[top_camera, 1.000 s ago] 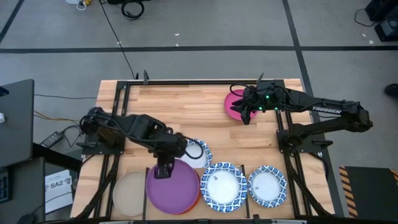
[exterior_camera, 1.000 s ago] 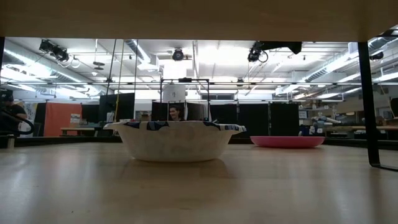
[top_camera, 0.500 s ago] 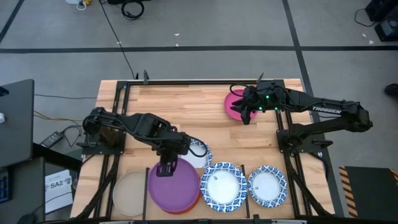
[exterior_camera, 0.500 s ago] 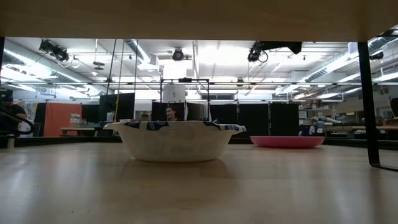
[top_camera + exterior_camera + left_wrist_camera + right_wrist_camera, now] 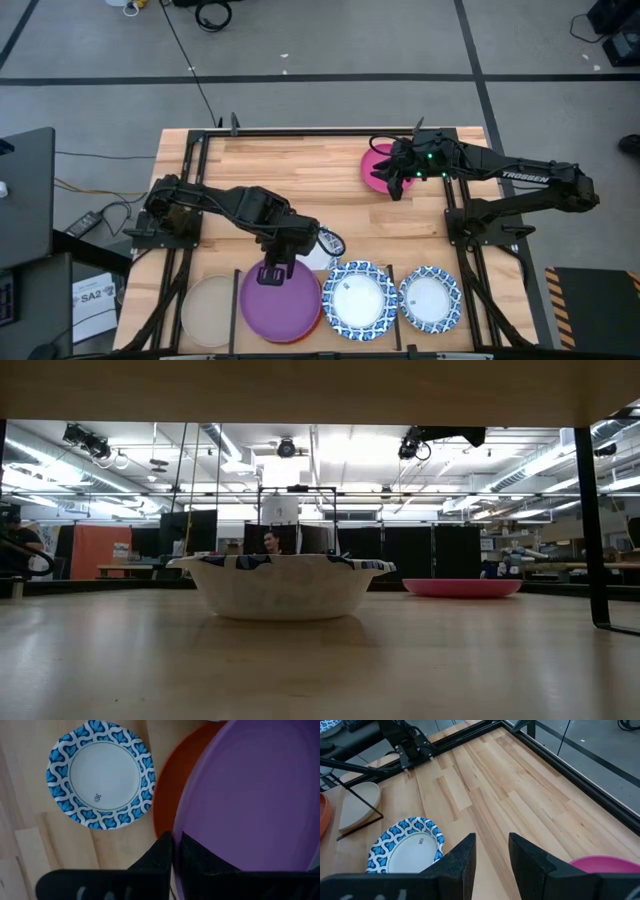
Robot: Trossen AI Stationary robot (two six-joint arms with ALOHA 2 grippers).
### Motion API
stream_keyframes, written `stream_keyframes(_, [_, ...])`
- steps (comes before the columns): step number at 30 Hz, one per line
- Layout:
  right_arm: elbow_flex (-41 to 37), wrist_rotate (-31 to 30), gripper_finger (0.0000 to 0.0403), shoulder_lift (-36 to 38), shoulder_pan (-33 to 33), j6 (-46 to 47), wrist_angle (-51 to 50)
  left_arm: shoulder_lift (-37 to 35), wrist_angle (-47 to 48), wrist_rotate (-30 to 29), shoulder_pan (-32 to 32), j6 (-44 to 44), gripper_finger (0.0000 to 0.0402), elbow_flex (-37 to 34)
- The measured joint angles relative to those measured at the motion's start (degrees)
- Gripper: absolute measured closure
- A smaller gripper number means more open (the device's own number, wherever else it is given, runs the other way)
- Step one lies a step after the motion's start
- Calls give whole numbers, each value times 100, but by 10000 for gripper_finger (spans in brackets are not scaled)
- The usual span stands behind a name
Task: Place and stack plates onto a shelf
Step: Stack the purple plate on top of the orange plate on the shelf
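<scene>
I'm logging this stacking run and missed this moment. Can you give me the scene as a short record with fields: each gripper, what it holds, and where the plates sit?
left gripper: shut on the rim of the purple plate, over the shelf's front bays
purple plate: lies above the orange plate
right gripper: open, holds nothing, waits beside the magenta plate
beige plate: bay left of the purple one
blue-rimmed plates: two in the right-hand bays, one partly hidden under the left arm
</scene>
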State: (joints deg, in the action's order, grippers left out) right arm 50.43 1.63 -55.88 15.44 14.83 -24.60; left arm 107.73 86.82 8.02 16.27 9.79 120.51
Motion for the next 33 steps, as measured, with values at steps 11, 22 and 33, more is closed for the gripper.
stream_keyframes(11, [0,2,282,0,-4,0,-6,204,-113,311,-144,-345,377,0])
stream_keyframes(22, [0,2,282,0,-4,0,-66,270,-135,230,-142,-274,377,-2])
stream_keyframes(33, [0,1,282,0,-4,0,-72,268,-137,124,-84,-257,377,-2])
